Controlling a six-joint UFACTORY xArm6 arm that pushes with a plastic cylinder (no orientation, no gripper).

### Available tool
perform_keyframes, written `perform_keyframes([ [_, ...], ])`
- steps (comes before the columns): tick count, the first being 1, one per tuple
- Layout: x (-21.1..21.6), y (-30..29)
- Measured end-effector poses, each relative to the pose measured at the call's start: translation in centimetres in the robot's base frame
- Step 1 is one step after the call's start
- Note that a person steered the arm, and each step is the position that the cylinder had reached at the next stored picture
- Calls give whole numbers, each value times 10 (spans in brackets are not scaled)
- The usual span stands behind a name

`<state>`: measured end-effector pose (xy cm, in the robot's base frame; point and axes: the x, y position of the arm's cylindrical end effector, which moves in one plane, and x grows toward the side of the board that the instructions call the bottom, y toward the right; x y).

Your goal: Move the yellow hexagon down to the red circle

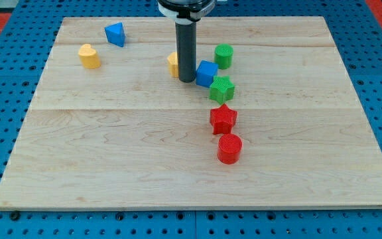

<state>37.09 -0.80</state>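
The yellow hexagon (172,64) sits near the top centre of the wooden board, mostly hidden behind my rod. My tip (187,80) rests on the board just to the right of and in front of the hexagon, touching or nearly touching it. The red circle (229,148) stands lower, right of centre. A red star (223,119) lies just above the red circle.
A blue cube (206,72) sits right next to my tip on the right. A green star (221,88) and a green cylinder (223,56) stand near it. A yellow heart (89,56) and a blue triangle (115,34) lie at the top left. The board's (98,153) edges meet a blue pegboard.
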Motion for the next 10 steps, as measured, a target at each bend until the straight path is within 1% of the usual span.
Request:
perform_keyframes([
  [2, 0, 20],
  [3, -12, 15],
  [4, -49, -4],
  [6, -89, -8],
  [7, -87, -19],
  [8, -45, -31],
  [10, -39, -50],
])
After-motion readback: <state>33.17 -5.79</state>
